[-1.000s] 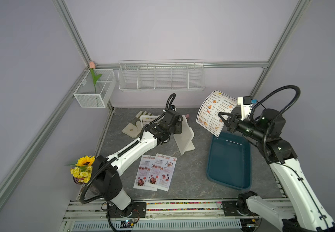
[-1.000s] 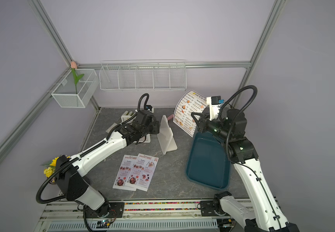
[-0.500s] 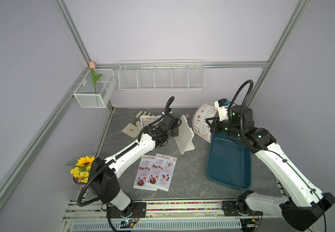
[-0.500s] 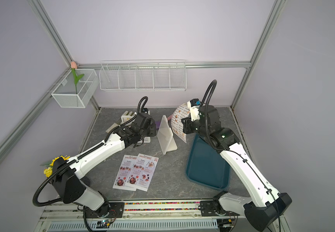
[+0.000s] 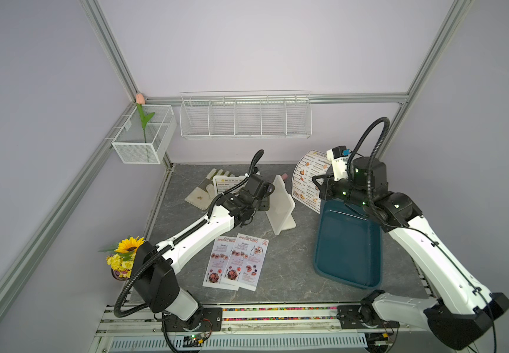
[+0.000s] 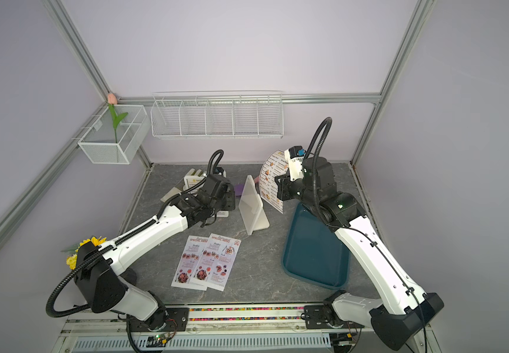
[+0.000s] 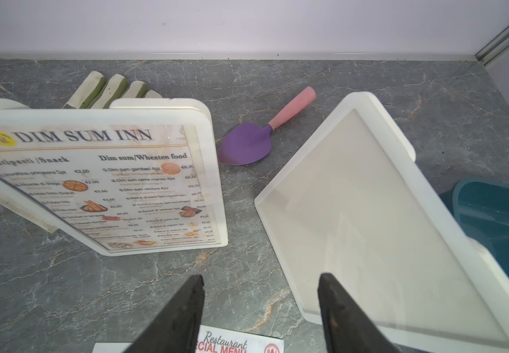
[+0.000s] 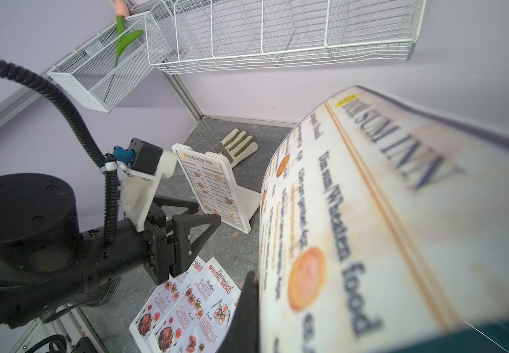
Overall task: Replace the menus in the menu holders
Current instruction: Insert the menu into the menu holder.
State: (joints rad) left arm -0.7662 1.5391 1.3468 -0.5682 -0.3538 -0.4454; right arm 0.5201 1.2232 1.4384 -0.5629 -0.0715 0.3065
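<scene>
My right gripper (image 8: 257, 293) is shut on a white "DIM SUM INN" menu (image 5: 306, 180) (image 6: 270, 180), holding it curled in the air over the far end of the teal tray. Beside it an empty white menu holder (image 5: 280, 204) (image 7: 369, 229) stands tilted. My left gripper (image 7: 260, 276) hovers open, with nothing between its fingers, just in front of that holder's near corner. A second menu holder (image 7: 155, 183) (image 8: 213, 189) with a "DIM SUM INN" menu inside stands behind my left arm. Two "SPECIAL MENU" sheets (image 5: 236, 262) (image 6: 207, 262) lie overlapped on the table's front.
A dark teal tray (image 5: 347, 244) lies at the right. A pale work glove (image 7: 106, 88) and a purple trowel with a pink handle (image 7: 247, 143) lie near the back wall. White wire baskets (image 5: 244, 116) hang on the walls. A sunflower pot (image 5: 124, 256) stands front left.
My right arm has swung the held menu slightly left and down toward the empty holder, and the sheet has curled. The left arm has hardly moved.
</scene>
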